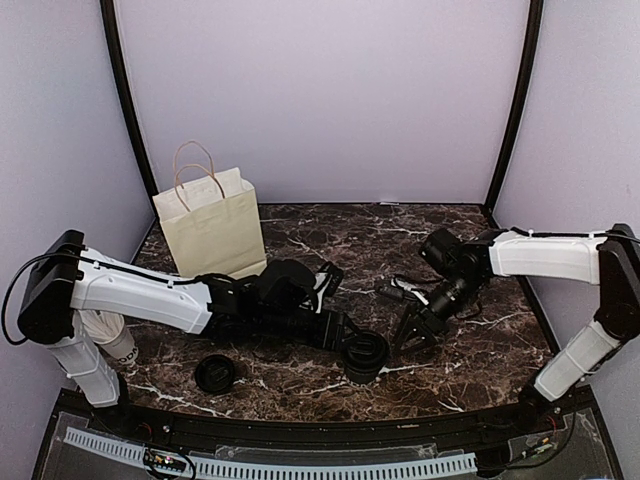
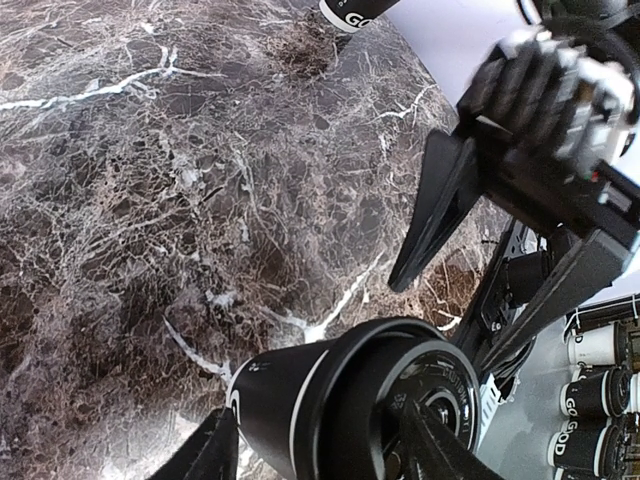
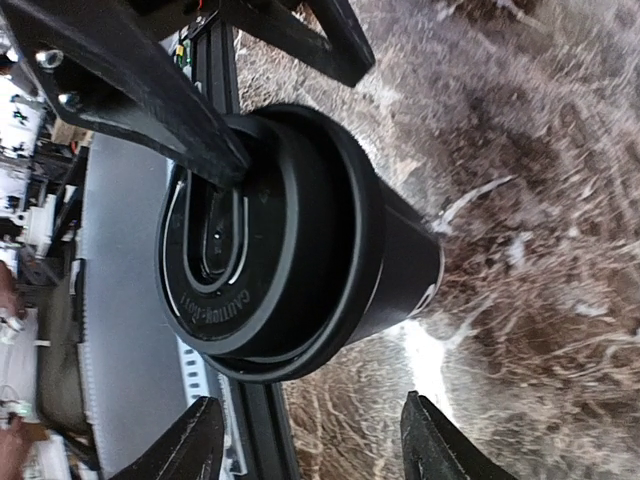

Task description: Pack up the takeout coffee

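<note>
Standing on the dark marble table (image 1: 300, 232), a little right of centre and towards the near edge, is the takeout coffee (image 1: 366, 356) — a small black paper cup with its black plastic lid pressed on. From the left wrist camera a sliver of white print shows on the wall near its base. In the wrist views the base seems to meet the stone, though I could not swear it carries its own weight.

The left gripper (image 2: 320, 412) has come in low from the left and is closing on the cup. Its fingers (image 2: 205, 455) are still apart, with open space between them. Seen from the right wrist, one tip lies against the lid's rim and the other runs past the far side.

Just to the right of the cup hangs the right gripper (image 1: 413, 335), pointing down and left at it. Its fingers (image 3: 195, 445) are spread wide enough to take the cup, and nothing is between them. The lidded top sits just beyond the tips, close but apart.

Further out, a loose flat black lid (image 1: 215, 374) lies near the front edge, well to the left of the cup and under the left arm's reach. A cream paper bag (image 1: 212, 228) with twisted handles stands upright at the far left corner, mouth open. Another cup (image 1: 118, 343) stands at the extreme left, mostly hidden behind the left arm — I can make out little more than its pale side.
</note>
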{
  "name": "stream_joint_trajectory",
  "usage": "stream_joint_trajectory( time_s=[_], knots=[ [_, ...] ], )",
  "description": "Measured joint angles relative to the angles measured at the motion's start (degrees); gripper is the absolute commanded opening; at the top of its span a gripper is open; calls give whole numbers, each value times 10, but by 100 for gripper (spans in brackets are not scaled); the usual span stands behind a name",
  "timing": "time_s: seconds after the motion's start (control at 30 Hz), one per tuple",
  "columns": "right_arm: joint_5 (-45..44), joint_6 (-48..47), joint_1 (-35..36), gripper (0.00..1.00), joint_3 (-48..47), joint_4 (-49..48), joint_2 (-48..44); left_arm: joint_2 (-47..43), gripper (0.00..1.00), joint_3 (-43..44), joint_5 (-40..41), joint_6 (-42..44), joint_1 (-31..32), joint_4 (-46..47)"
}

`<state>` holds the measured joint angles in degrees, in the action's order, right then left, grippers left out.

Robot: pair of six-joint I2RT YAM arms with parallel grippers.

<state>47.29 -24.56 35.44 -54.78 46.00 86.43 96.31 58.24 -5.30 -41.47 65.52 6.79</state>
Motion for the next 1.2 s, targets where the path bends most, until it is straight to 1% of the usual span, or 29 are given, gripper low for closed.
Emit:
stream_joint_trajectory(
  time_s=[0.13, 0.33, 0.5, 0.73, 0.8, 0.9, 1.1, 1.2],
  knots=[
    [26, 0, 0, 61, 0, 17, 31, 0, 57, -2, 0, -8, 0, 3],
    [48, -2, 0, 63, -1, 31, 36, 0, 56, -3, 0, -14, 0, 6],
    [57, 3, 0, 62, -14, 32, 52, 2, 56, -3, 0, -15, 0, 9],
    [71, 26, 0, 59, -28, 26, 96, 7, 55, -3, -2, -19, -1, 19],
    [77, 40, 0, 56, -28, 26, 104, 9, 55, -3, -2, -21, -1, 22],
    [81, 66, 0, 55, -38, 39, 120, 12, 55, -3, -1, -25, -2, 26],
    [102, 95, 0, 54, -65, 72, 159, 19, 55, -3, 2, -28, -7, 38],
    [98, 89, 0, 56, -72, 81, 156, 19, 55, -3, 3, -26, -7, 39]
  ],
)
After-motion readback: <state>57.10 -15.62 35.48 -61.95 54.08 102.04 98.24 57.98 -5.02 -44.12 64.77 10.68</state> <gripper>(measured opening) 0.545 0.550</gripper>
